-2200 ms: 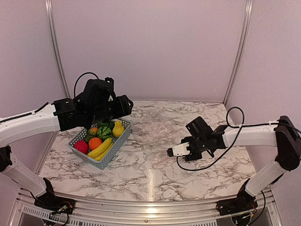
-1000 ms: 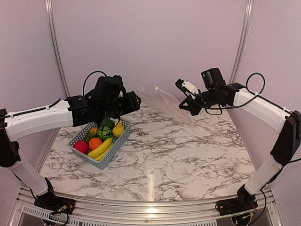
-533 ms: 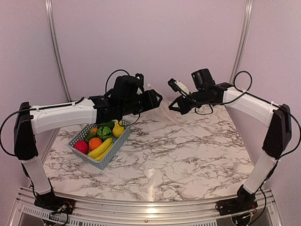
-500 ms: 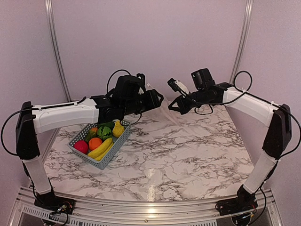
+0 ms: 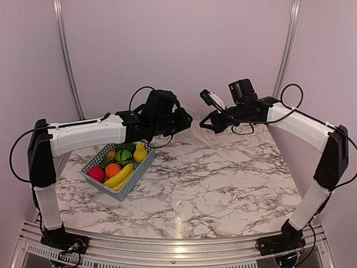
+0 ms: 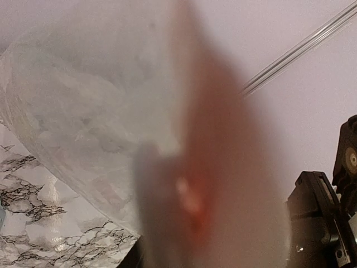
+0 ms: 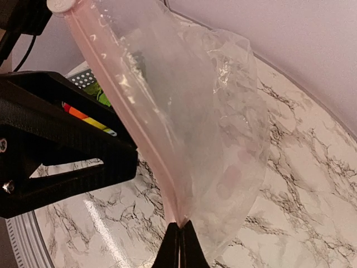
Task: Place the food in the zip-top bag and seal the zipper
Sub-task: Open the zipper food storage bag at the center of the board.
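Observation:
The zip-top bag (image 5: 196, 126) hangs in the air at the back of the table between both grippers. My right gripper (image 7: 179, 243) is shut on one end of its pinkish zipper (image 7: 131, 120), and the clear bag (image 7: 223, 128) billows away from it. My left gripper (image 5: 188, 119) is at the bag's other end. In the left wrist view the bag (image 6: 83, 106) lies against the lens as a blur and hides the jaws. The food sits in the basket (image 5: 140, 172): red apple (image 5: 96, 173), orange (image 5: 112, 170), banana (image 5: 119, 177), melon (image 5: 124, 157), pear (image 5: 140, 152).
The blue-grey basket stands on the marble table (image 5: 212, 184) at the left, below my left forearm (image 5: 89, 134). Pale walls with metal corner rails (image 5: 284, 56) close in the back and sides. The left gripper's black body (image 7: 61, 151) fills the left of the right wrist view.
The right gripper lifted the bag off the table to the back. The left arm swung right from above the basket to the bag's mouth, and now sits slightly nearer it.

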Robot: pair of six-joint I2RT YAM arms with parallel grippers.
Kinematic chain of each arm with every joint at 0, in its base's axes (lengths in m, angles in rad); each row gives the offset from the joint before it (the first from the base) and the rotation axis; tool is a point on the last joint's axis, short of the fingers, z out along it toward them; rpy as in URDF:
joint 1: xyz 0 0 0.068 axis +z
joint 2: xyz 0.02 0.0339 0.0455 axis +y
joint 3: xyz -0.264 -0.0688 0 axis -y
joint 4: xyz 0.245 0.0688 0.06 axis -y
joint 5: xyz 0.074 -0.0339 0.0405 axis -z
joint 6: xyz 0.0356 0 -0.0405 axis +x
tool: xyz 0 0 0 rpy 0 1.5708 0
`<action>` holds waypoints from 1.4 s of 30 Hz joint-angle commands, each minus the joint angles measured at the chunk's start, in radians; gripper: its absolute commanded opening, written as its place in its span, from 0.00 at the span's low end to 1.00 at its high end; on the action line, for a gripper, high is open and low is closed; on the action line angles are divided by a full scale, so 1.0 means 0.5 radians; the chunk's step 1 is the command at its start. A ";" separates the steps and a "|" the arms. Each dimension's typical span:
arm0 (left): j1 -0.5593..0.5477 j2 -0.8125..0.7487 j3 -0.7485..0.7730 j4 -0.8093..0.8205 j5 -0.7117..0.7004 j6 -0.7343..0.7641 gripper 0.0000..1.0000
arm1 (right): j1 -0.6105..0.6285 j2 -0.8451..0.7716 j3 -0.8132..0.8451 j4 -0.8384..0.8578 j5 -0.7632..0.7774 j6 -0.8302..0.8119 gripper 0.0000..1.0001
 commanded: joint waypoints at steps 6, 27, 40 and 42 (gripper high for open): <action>0.001 -0.288 -0.389 0.155 -0.045 -0.011 0.40 | -0.023 -0.090 0.002 0.075 0.019 0.042 0.00; 0.028 0.105 0.187 -0.201 -0.125 -0.177 0.28 | 0.083 -0.151 0.001 0.096 0.117 0.071 0.00; 0.001 0.113 0.246 -0.133 -0.130 -0.055 0.00 | 0.099 -0.074 0.103 0.093 0.348 0.064 0.39; -0.014 0.093 0.248 -0.100 -0.123 -0.004 0.00 | 0.134 -0.048 0.137 0.103 0.413 0.025 0.47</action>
